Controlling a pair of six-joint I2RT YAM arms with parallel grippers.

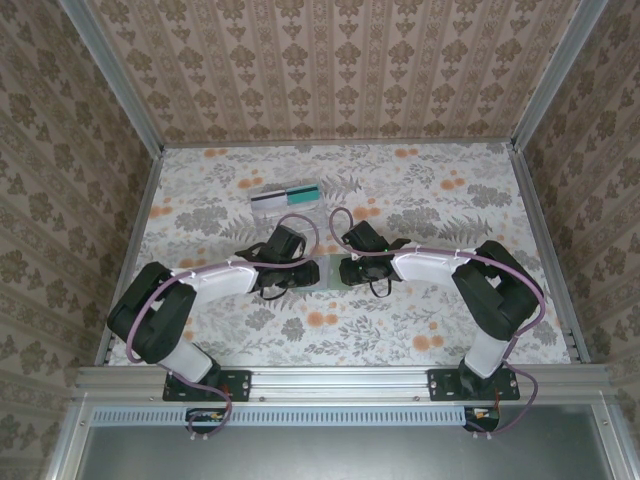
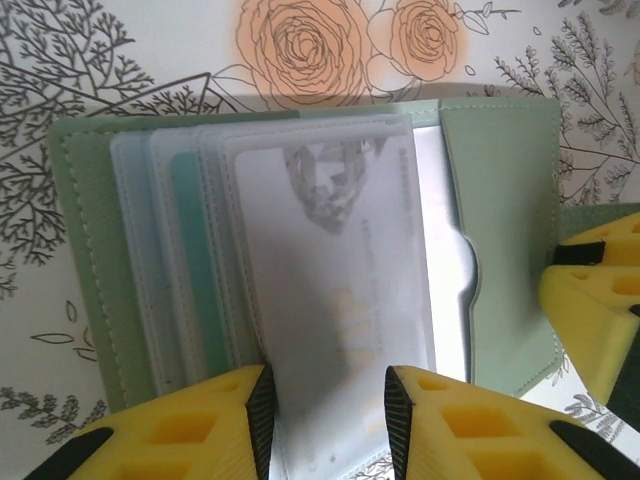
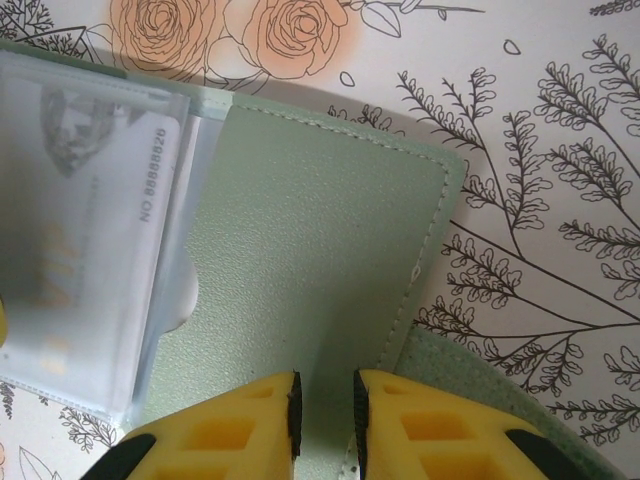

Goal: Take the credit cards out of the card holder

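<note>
The green card holder (image 1: 334, 268) lies open at the table's middle between both grippers. In the left wrist view the card holder (image 2: 505, 200) shows several clear sleeves. The front sleeve holds a white card (image 2: 330, 250), and a teal card (image 2: 200, 270) sits in a sleeve behind it. My left gripper (image 2: 328, 405) is open, its fingers astride the front sleeve's near edge. My right gripper (image 3: 325, 400) is nearly closed on the holder's right flap (image 3: 320, 230). The white card (image 3: 80, 220) lies left of that flap. One right finger (image 2: 590, 300) shows at the flap's edge.
Farther back on the floral tabletop (image 1: 450, 200) lies a small flat white-and-teal item (image 1: 285, 197), either loose cards or a clear box. Metal rails and patterned walls close in the table on the left, right and far sides.
</note>
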